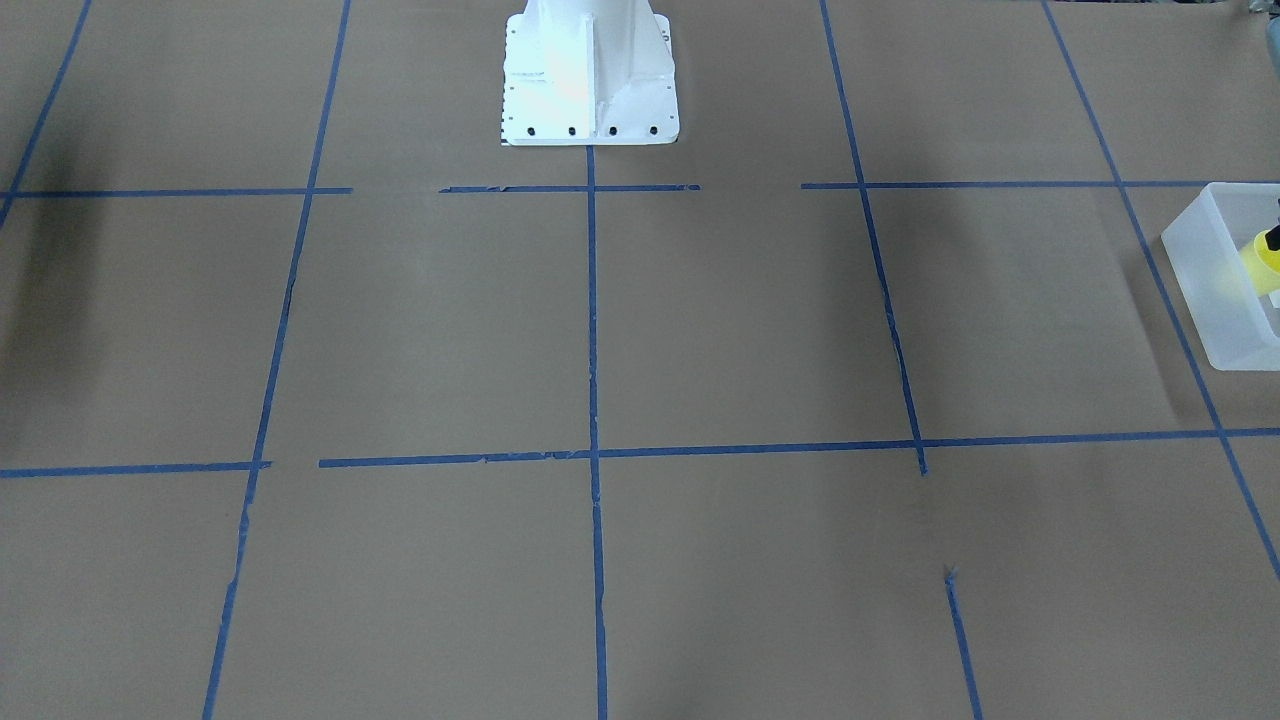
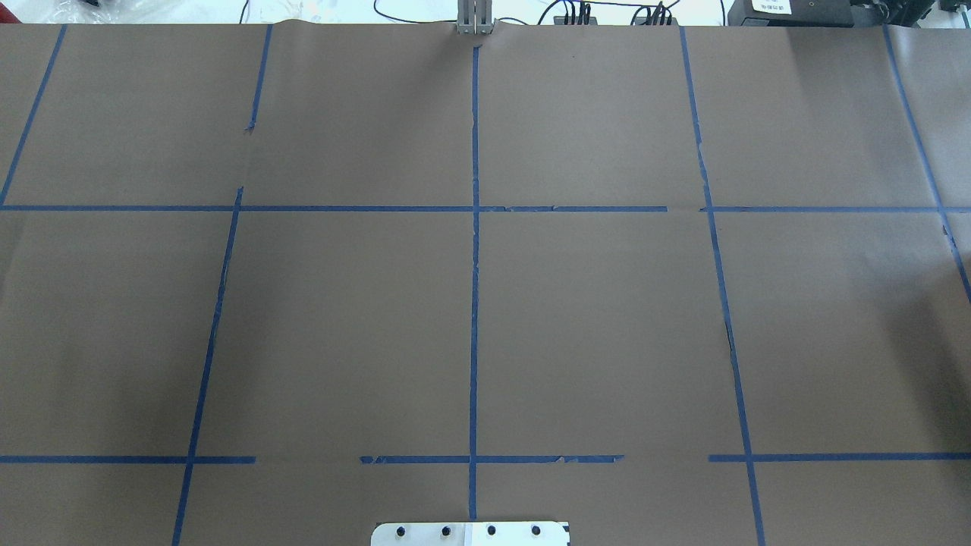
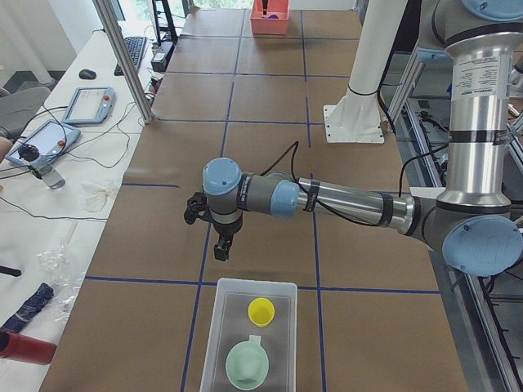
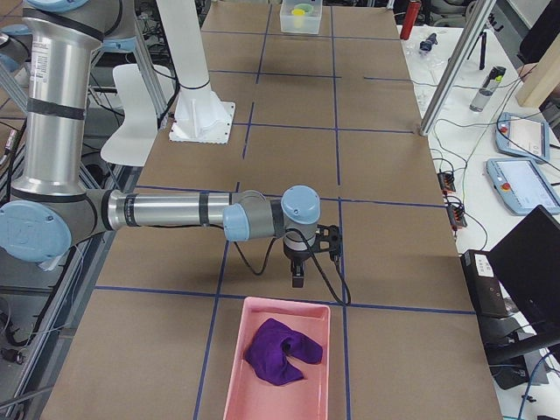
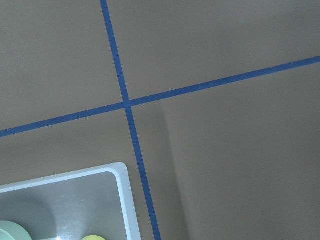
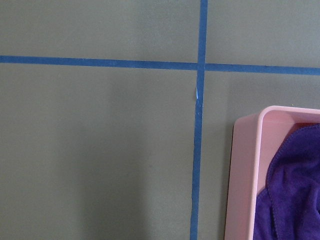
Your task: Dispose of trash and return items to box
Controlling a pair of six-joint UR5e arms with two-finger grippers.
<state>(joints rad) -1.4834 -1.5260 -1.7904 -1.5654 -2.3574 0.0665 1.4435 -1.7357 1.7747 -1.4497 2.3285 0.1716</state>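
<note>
Inside the frosted box [image 3: 254,282], far to the left: yellow cup [image 3: 261,310] and mint-green bowl [image 3: 248,365], close together. Just beyond its rim, left gripper [image 3: 222,250] above the paper [image 3: 155,229]; right gripper [image 4: 297,279] likewise by a pink tray [image 4: 229,352] holding purple cloth [image 4: 282,352]. Cannot tell either's opening.

Light: bright and even from overhead across the brown paper [image 1: 750,320].
Glare: white pedestal [image 1: 590,75] washed out, detail lost.
Shadows: soft dim patches far to either side of the pedestal.
Glow: frosted box [image 1: 1205,275], well off from the pedestal, tinted yellow inside.
Focus: wrist views slightly soft.
</note>
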